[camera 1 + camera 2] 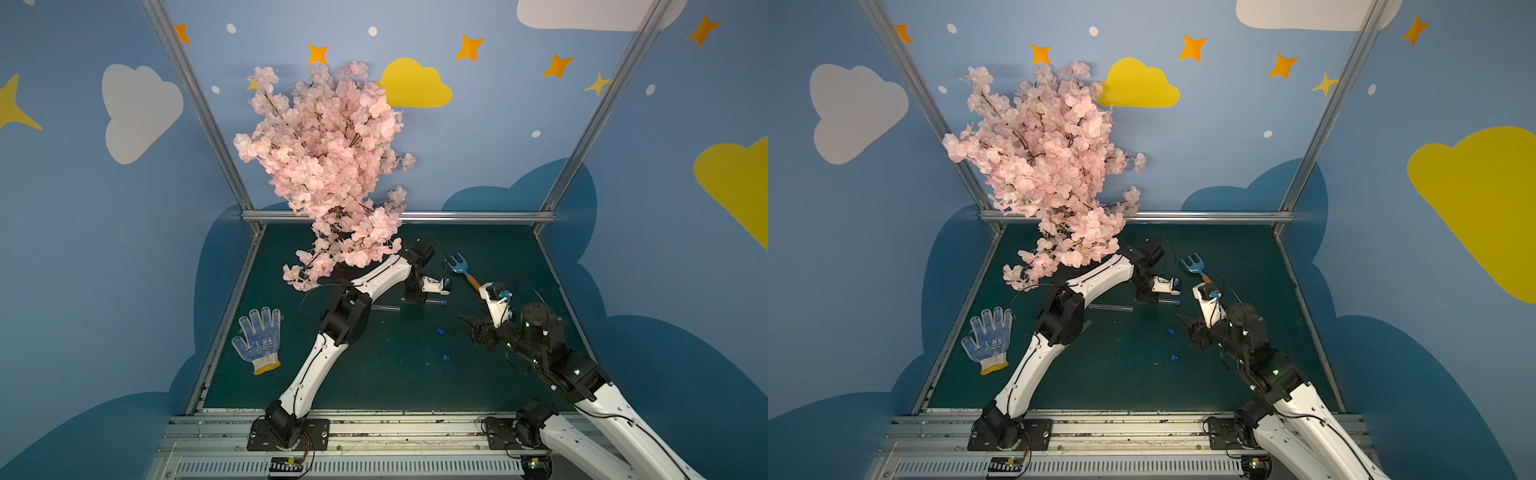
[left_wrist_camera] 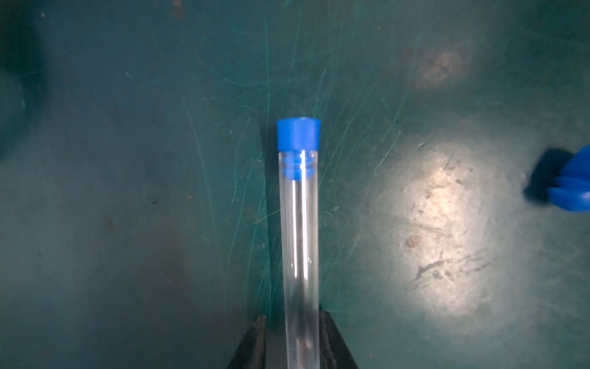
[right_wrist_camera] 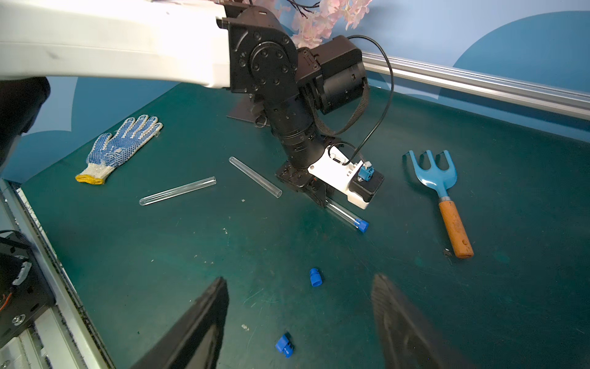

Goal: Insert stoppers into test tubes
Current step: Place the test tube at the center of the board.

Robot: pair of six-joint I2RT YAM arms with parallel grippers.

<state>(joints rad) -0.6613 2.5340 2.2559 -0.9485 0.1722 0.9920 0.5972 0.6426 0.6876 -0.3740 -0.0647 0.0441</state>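
Observation:
One clear test tube point(image 2: 300, 242) lies on the green mat with a blue stopper point(image 2: 298, 134) seated in its mouth. My left gripper point(image 2: 292, 319) straddles its lower part, jaws slightly open, with a gap between one finger and the glass. The same capped tube point(image 3: 346, 217) shows in the right wrist view, and in a top view point(image 1: 434, 302). Two uncapped tubes point(image 3: 177, 191) point(image 3: 255, 176) lie partly under the left arm. Two loose stoppers point(image 3: 315, 278) point(image 3: 284, 345) lie on the mat below my right gripper point(image 3: 300, 278), which hovers open and empty. In both top views they lie left of it point(image 1: 439, 331) point(image 1: 1174, 357).
A blue toy rake point(image 1: 457, 266) with an orange handle lies at the back right of the mat. A dotted work glove point(image 1: 258, 338) lies at the left. A pink blossom tree point(image 1: 328, 166) stands at the back left, overhanging the left arm. Metal rails border the mat.

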